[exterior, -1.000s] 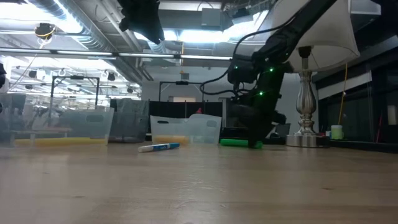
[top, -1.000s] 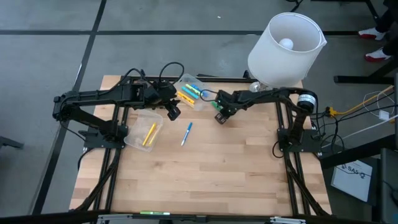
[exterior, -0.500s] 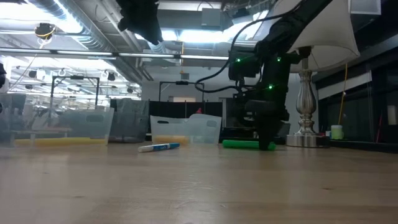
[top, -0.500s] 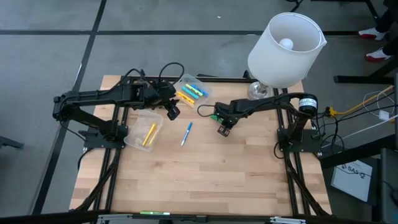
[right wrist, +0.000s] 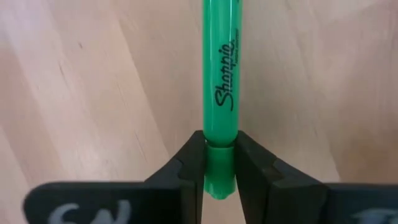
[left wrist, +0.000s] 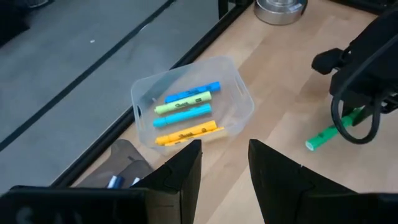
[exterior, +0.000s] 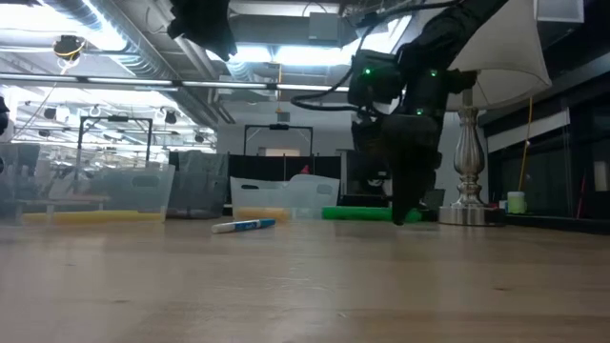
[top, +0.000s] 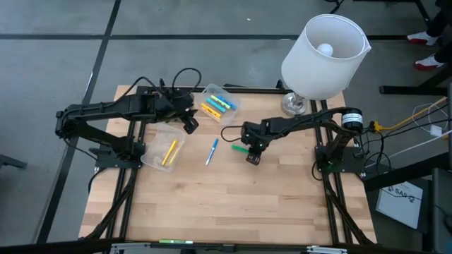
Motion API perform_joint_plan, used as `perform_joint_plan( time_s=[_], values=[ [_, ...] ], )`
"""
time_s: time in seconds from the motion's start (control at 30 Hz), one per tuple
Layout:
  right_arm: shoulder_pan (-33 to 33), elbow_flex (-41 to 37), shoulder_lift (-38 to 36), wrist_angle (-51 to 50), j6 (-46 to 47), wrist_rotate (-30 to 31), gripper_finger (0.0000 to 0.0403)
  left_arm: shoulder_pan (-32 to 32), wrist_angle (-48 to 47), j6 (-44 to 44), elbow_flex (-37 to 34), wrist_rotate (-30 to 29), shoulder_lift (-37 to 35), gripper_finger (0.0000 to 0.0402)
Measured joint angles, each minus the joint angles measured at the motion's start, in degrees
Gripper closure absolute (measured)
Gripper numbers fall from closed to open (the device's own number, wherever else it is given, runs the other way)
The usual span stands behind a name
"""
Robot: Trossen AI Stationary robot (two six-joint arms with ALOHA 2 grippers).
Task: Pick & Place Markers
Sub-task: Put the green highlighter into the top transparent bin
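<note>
While the left claw (top: 189,125) hangs spread, the right claw (top: 252,150) pinches a green marker (top: 241,149) — beside the blue marker (top: 212,151); only the blue one is on the table (top: 233,204).

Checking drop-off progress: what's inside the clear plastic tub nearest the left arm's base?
The clear plastic tub holds two yellow markers lying diagonally. The high view shows nothing else in it; the low view only blurs it.

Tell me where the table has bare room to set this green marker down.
The right gripper is shut on the green marker. Bare wood fills the whole near half of the table, and the strip right of the blue marker. It is crowded at the far side: two clear containers, the left gripper and the lamp base.
</note>
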Motion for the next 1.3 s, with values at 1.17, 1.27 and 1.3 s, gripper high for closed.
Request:
perform_joint_plan(
  time_s=[1.17, 1.27, 1.3],
  values=[
    [2.4, 11.4, -5.1, 27.0, -5.3, -1.3, 0.0339, 0.0, -6.4, -1.1, 0.0, 4.1, -0.7, 0.0274],
    [2.4, 13.9, -5.1, 27.2, -7.3, -1.3, 0.0339, 0.0, -6.5, -1.1, 0.0, 5.0, -0.7, 0.0274],
    [2.4, 14.6, -5.1, 27.3, -7.8, -1.3, 0.0339, 0.0, -6.5, -1.1, 0.0, 5.0, -0.7, 0.0274]
  ],
)
